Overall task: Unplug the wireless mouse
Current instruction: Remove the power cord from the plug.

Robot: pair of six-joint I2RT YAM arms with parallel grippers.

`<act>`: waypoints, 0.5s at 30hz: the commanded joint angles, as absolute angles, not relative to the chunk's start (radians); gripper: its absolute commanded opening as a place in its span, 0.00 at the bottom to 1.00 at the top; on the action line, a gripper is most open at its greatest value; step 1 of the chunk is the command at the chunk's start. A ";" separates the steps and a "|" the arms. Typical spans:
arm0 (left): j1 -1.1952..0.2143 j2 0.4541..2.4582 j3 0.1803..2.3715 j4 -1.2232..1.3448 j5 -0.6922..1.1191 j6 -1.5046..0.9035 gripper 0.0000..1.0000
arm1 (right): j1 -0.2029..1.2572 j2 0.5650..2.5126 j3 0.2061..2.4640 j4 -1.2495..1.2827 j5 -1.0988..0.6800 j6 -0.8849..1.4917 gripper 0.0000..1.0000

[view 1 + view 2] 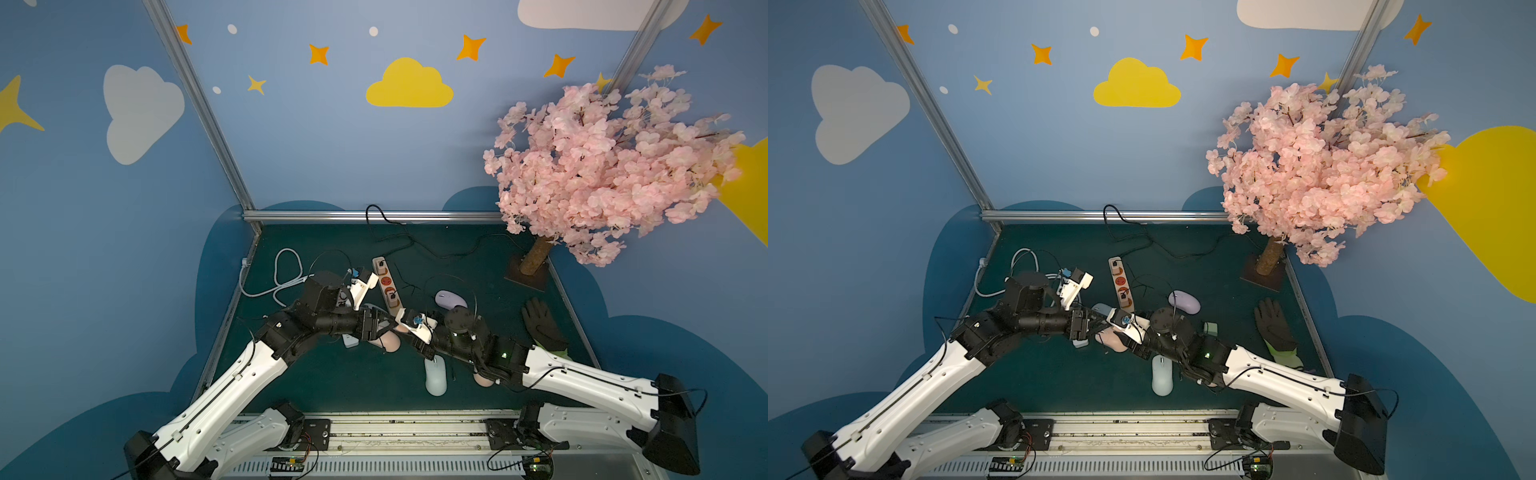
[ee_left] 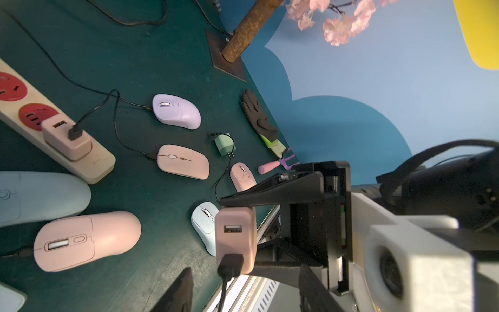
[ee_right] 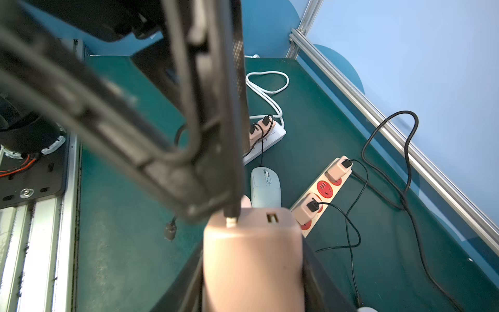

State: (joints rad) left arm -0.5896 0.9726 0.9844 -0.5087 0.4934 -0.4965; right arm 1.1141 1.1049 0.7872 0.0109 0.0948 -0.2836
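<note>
1. Wireless mouse (image 1: 392, 340), pink, lies near the middle of the green worktop (image 1: 332, 382) in a top view.
2. Left wrist: left end effector (image 2: 244, 272) stands about half open, its fingers either side of the black plug (image 2: 229, 266).
3. Right wrist: right end effector (image 3: 251, 264) clamps the pink adapter (image 3: 251, 243).

Matt plastic charger (image 2: 235, 237) (smooth shell)
</note>
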 commanded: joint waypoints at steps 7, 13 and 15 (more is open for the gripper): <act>-0.567 0.986 0.968 -0.533 0.529 -0.475 0.48 | 1.109 1.066 0.802 0.011 0.101 -0.250 0.15; -0.565 0.992 0.953 -0.499 0.578 -0.479 0.35 | 1.108 1.066 0.804 0.010 0.104 -0.247 0.13; -0.566 0.987 0.954 -0.500 0.576 -0.475 0.29 | 1.107 1.066 0.802 0.010 0.109 -0.247 0.13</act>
State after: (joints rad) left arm -0.5694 0.9890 0.9550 -0.5201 0.5499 -0.4934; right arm 1.1122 1.0855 0.7872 0.0013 0.0959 -0.2646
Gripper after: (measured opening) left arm 0.298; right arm 0.445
